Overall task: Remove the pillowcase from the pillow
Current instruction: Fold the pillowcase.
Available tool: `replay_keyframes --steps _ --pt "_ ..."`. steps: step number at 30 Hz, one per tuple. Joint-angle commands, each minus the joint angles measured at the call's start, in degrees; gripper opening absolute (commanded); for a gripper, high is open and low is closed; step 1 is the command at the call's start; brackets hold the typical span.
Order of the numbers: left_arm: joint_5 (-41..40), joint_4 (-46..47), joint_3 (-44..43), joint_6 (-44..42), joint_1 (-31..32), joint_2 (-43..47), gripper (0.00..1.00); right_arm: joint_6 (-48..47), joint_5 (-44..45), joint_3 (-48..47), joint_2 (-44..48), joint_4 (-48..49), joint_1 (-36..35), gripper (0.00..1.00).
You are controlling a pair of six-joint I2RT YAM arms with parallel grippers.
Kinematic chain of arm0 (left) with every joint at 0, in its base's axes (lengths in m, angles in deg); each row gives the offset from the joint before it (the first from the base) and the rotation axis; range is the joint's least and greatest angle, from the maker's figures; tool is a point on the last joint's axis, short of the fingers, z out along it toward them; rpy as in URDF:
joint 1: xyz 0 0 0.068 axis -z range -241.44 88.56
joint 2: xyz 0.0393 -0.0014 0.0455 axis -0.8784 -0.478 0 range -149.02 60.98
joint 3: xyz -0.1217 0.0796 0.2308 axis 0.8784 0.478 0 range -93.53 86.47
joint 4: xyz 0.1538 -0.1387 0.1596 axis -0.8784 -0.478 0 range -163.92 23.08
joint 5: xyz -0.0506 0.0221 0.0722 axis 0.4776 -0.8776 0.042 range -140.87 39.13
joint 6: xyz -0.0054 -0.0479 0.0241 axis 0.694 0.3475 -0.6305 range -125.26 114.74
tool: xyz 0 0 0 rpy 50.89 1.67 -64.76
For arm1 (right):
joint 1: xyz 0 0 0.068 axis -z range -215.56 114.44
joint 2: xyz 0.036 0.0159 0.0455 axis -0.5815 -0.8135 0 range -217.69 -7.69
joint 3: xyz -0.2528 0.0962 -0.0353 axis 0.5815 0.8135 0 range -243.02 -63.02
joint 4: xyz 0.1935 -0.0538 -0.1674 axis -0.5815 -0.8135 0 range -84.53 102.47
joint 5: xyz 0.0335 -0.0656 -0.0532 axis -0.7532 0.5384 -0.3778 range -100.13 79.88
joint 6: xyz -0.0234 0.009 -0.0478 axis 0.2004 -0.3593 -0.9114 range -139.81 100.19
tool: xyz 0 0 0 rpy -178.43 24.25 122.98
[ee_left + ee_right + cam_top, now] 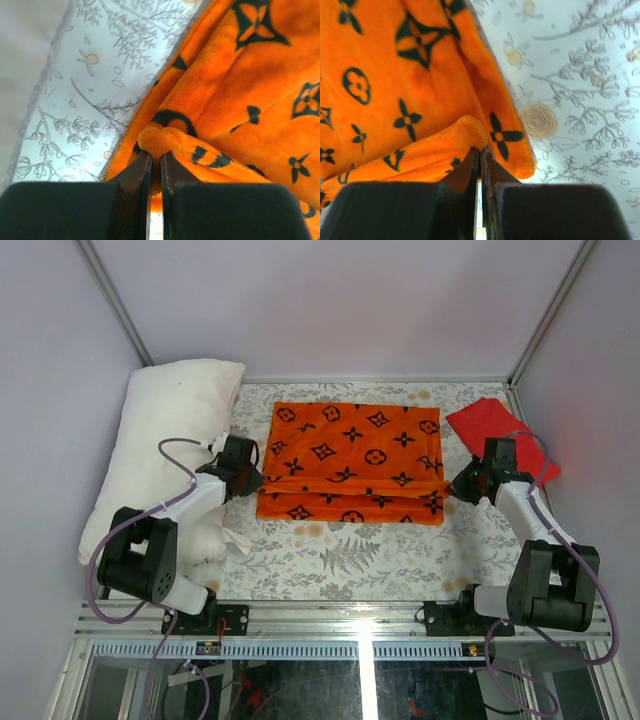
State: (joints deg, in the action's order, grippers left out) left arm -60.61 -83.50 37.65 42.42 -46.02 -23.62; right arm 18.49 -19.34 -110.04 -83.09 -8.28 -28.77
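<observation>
- Pillowcase (350, 460) flat on the floral table covering (340, 560), already clear of the pillow (170, 440) at far left.
- Left gripper (255, 480) pressed together on a fold of orange plush at the near left corner.
- Right gripper (458, 485) likewise pinching the near right corner.
- Probably best: move both pinches level and together, holding the near edge taut.
- Lower gently before release; avoid dragging toward the red cloth (500, 430).

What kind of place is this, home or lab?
Likely a lab robot cell: plain walls with metal corner posts, left arm and right arm bolted to an aluminium rail, and a floral table covering.
</observation>
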Motion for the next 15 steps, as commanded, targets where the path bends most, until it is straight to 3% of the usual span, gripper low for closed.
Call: replay_keyframes --steps 1,9,10,12,14,15 --pt "-4.36 -0.17 4.87 -2.43 -0.79 -1.62 0.0 -2.64 3.17 5.98 2.85 1.44 1.29 0.0" --pt "6.23 8.98 9.87 -6.22 -0.83 -1.39 0.01 -3.01 5.36 14.48 3.91 6.21 1.25 0.0" --pt "7.01 9.09 9.49 -7.16 -0.85 -0.89 0.07 -3.22 5.2 14.07 3.54 6.03 1.23 0.0" --pt "8.73 9.34 8.65 -9.1 -0.83 1.29 0.3 -3.73 4.67 12.82 3.51 5.54 1.29 0.11" --pt "9.54 9.62 7.84 -10.57 -0.79 4.23 0.51 -3.89 4.35 11.31 4.49 5.15 1.28 0.35" --pt "9.65 9.63 7.1 -11.36 -0.61 5.72 0.72 -3.78 4.46 10.44 5.56 4.97 1.22 0.45"
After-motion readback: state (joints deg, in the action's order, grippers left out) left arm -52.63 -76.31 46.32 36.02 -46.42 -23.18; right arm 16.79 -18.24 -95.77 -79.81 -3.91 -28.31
